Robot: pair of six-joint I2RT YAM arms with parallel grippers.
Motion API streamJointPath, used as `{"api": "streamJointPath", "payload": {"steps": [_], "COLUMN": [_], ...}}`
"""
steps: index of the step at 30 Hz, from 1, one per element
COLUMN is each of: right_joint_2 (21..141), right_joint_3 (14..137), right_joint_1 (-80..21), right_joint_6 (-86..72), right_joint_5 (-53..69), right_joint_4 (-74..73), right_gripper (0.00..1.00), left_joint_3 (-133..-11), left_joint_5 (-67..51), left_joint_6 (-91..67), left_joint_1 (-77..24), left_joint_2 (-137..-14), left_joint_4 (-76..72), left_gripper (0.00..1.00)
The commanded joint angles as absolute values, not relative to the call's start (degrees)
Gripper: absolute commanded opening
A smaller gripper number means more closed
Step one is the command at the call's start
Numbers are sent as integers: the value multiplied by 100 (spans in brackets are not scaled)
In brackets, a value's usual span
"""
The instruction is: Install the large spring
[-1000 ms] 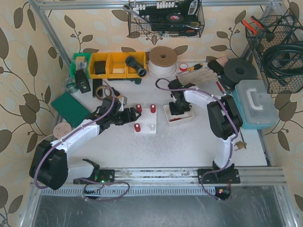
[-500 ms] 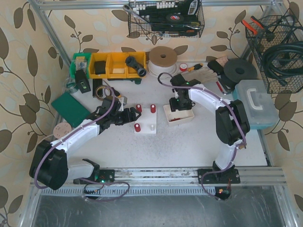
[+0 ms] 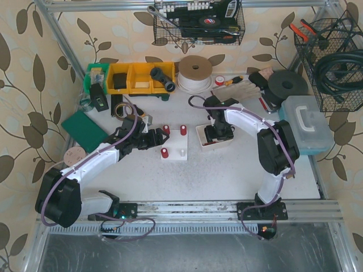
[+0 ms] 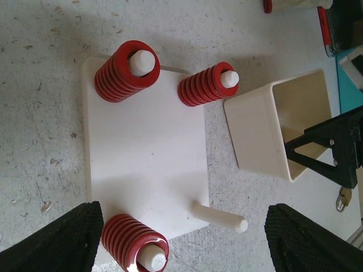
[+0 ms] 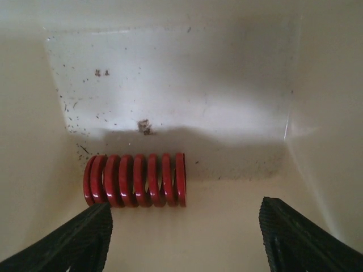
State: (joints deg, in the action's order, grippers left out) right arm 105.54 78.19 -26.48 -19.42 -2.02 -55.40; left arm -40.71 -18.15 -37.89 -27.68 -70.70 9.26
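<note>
The spring [image 5: 135, 180] lies on its side on the floor of the bin [image 5: 170, 85], coils running left to right, close to the left wall; whether it touches that wall is hard to tell. The right gripper [image 5: 186, 229] hangs inside the bin just above it, fingers spread wide with one to each side of the spring and neither touching it. In the top view the right arm covers most of the bin [image 3: 199, 136], so only a bit of the spring shows there.

Just left of the bin on the counter [image 4: 45, 113] sits the plate [image 4: 144, 147] with four pegs. Three carry fitted springs [image 4: 126, 71]; the front right corner peg [image 4: 218, 217] is bare. The left gripper [image 4: 184, 238] hovers over the plate's near edge, fingers spread and holding nothing.
</note>
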Motion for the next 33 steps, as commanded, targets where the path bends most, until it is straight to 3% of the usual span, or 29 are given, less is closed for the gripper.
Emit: {"api": "streamJointPath", "payload": {"steps": [1, 11, 18, 33], "right_joint_2": [10724, 11470, 11500, 10903], "right_joint_3": [7867, 7911, 8024, 8884], "right_joint_1": [-2786, -2830, -2830, -2715], "right_joint_6": [-1917, -1881, -1865, -1639], "right_joint_5": [-416, -649, -738, -1050], "right_joint_4": [-5891, -5743, -5661, -5903], "right_gripper": [74, 74, 47, 48], "left_joint_3": [-4113, -4087, -4091, -4095], "left_joint_5": [-1912, -1916, -1908, -1907], "left_joint_6": [-3806, -3791, -3795, -3799], "left_joint_1": [-2697, -2689, -2690, -2689], "left_joint_2": [-6877, -6860, -6864, -6872], "left_joint_4": [741, 712, 712, 703], "left_gripper": [81, 81, 81, 81]}}
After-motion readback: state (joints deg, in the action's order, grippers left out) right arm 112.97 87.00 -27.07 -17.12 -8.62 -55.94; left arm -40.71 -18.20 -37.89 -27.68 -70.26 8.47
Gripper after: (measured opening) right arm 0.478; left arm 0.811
